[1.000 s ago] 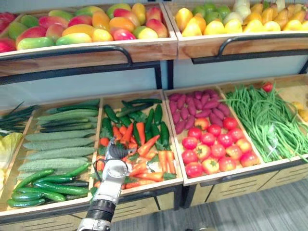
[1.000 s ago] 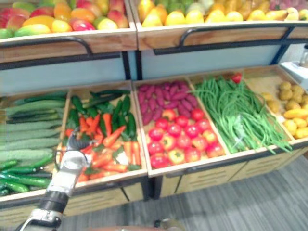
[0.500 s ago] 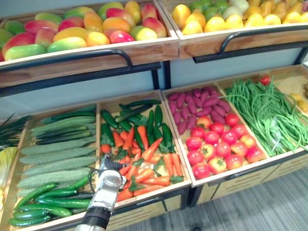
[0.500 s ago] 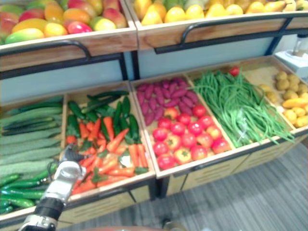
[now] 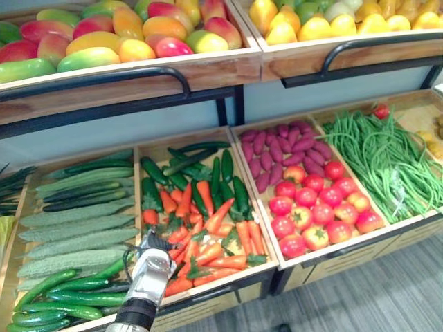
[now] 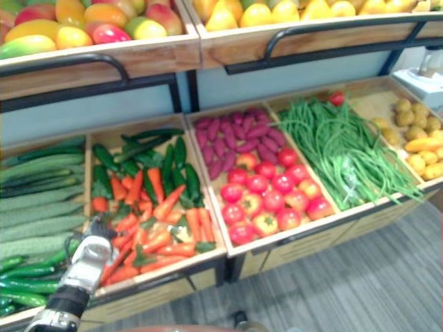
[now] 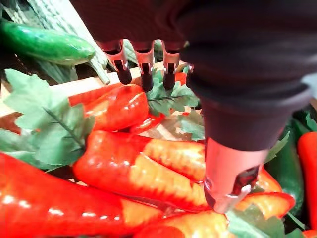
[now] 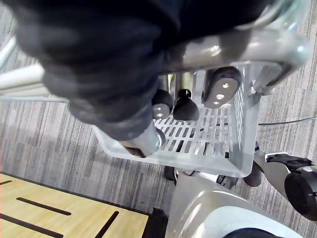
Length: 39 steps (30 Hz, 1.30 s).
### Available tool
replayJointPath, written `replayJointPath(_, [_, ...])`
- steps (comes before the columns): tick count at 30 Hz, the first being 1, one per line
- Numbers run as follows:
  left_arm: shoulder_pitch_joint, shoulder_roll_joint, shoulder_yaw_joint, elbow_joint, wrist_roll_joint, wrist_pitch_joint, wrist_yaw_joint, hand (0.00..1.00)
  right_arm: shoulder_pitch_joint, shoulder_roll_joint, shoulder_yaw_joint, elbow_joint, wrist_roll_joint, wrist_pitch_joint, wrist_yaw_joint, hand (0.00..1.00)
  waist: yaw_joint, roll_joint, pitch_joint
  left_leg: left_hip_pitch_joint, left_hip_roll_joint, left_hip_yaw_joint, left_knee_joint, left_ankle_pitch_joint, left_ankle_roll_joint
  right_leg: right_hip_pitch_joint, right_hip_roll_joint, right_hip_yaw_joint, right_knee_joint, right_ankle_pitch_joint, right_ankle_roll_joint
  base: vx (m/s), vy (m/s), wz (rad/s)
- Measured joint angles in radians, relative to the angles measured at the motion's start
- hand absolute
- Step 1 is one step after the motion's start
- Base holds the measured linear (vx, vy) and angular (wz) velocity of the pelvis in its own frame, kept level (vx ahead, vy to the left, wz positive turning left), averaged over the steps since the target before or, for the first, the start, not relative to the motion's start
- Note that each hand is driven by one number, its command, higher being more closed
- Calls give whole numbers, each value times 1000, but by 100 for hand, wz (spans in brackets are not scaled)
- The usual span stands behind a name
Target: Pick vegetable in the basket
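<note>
The right hand [image 8: 119, 84] is hanging nearest the robot, low over the grey carpet [image 8: 44, 144]. Its fingers [image 8: 186, 108] are curling round the silver handle [image 8: 233, 49] of a pale slatted basket [image 8: 238, 129]. The hand's dark cover is hiding much of the basket's near side.

Farther out, the left hand [image 5: 156, 243] is reaching over the front edge of a wooden crate [image 5: 266, 232]. From the head its fingers are hard to make out behind its own wrist. The left wrist view is showing them held straight [image 7: 144, 69], with the thumb [image 7: 230, 178] well apart and nothing between them. The dark tips are hovering close over green leaves and glossy orange-red vegetables [image 7: 148, 171], probably carrots. Whether the tips are touching cannot be told. The vegetables are all lying in the crate.

Dark cucumbers [image 5: 218, 176] are filling the far half of that crate. To its left, smooth cucumbers [image 5: 62, 297] and pale bumpy gourds [image 5: 76, 232] are lying side by side. To its right, tomatoes [image 5: 315, 211] are sitting in front of purple sweet potatoes [image 5: 277, 149], with green beans [image 5: 384, 159] beyond.

On the upper shelf, mangoes [image 5: 118, 34] and yellow fruit [image 5: 325, 21] are running out past the top of the view.
</note>
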Motion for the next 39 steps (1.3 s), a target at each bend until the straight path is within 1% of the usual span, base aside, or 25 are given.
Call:
replayJointPath(2, [1,0,0,11,6,-13,0,0,1,-8,8,-17,0,0,1,100,3,1,-1,0,-1,11,-6,3,0,0,0,8,-16,7,3,-56,-47,-13])
replayJointPath(3, [1,0,0,21,26,-17,-1,0,-2,-15,11,-21,0,0,5,100,2,2,0,-1,-3,15,-7,3,0,-2,0,11,-21,12,5,-43,-41,-10])
replayJointPath(8, [7,0,-19,36,50,-52,-25,0,2,-14,11,-25,-1,3,5,100,0,3,-1,-2,-6,19,-21,9,-1,-13,0,15,-21,14,6,-19,-45,-4])
replayJointPath(9, [16,0,-30,36,76,-58,-36,0,3,-14,11,-25,-1,3,6,100,-1,3,-1,-3,-6,21,-23,9,-2,-13,1,16,-21,14,6,21,-33,-5])
replayJointPath(11, [30,-1,-55,38,87,-64,-52,0,7,-12,11,-25,-1,3,7,100,-1,3,-1,-3,-6,22,-24,8,-2,-14,2,17,-21,14,6,35,-32,-3])
replayJointPath(13, [42,-2,-85,51,158,-86,-59,0,11,-11,11,-25,-2,3,8,100,-1,4,-1,-2,-5,24,-25,8,-3,-14,4,18,-21,15,7,46,-34,-1])
replayJointPath(14, [42,-2,-85,57,168,-94,-59,0,11,-11,11,-25,-2,3,8,100,-2,4,-2,-2,-5,25,-26,8,-4,-14,4,19,-21,15,7,37,-25,-5])
replayJointPath(17, [41,-1,-98,99,226,-116,-45,0,9,-15,11,-25,-6,0,22,100,-1,5,-2,3,-4,40,-29,7,-5,-16,8,32,-21,15,7,23,-30,-11])
replayJointPath(21, [38,0,-124,128,234,-122,-21,0,9,-19,14,-25,-39,-1,28,100,-5,8,-3,0,-4,45,-30,6,-6,-18,9,39,-21,15,7,-15,-33,-3])
replayJointPath(25, [27,-1,-136,180,234,-119,33,0,-19,-46,29,-27,-41,-3,60,100,-11,11,5,-17,-4,72,-24,4,-8,-50,10,62,-12,15,8,-44,-48,-19])
replayJointPath(26, [10,-1,-141,202,233,-114,51,100,-35,-60,48,-35,-40,-3,63,100,-17,15,17,-31,-5,80,-20,5,-8,-72,9,69,3,15,8,-44,-42,-19])
replayJointPath(29, [-50,2,-147,235,215,-113,111,100,-77,-81,56,-61,-37,-4,64,100,-24,27,49,-79,-7,96,-1,7,-4,-143,3,82,46,15,8,-69,-64,-13])
replayJointPath(30, [-88,2,-147,241,180,-115,125,100,-96,-85,63,-64,-35,-5,64,100,-26,29,74,-92,-6,97,8,8,-2,-158,0,85,59,15,8,-52,-53,-3])
replayJointPath(31, [-122,-4,-149,253,166,-115,126,100,-116,-86,72,-66,-33,-4,64,100,-27,26,101,-93,-2,100,13,8,-3,-158,1,87,60,15,9,-73,-73,-3])
replayJointPath(32, [-131,-7,-152,254,144,-115,131,100,-122,-85,80,-70,-31,-4,64,100,-27,22,110,-93,0,101,13,8,-3,-158,3,88,62,14,9,-48,-64,-5])
replayJointPath(33, [-140,-16,-151,254,133,-112,153,100,-125,-80,94,-83,-30,-3,64,100,-28,16,119,-93,4,103,13,6,-8,-160,7,90,65,10,10,-33,-93,-7])
replayJointPath(37, [-142,-26,-136,256,65,-110,190,100,-117,-77,99,-119,-30,-4,65,100,-27,20,121,-89,12,120,14,6,-9,-172,15,94,88,0,-2,30,-49,-7])
replayJointPath(39, [-142,-33,-130,259,58,-110,200,100,-114,-76,103,-126,-31,-4,66,100,-27,21,121,-88,14,120,14,6,-8,-170,16,94,92,-1,-5,19,-8,0])
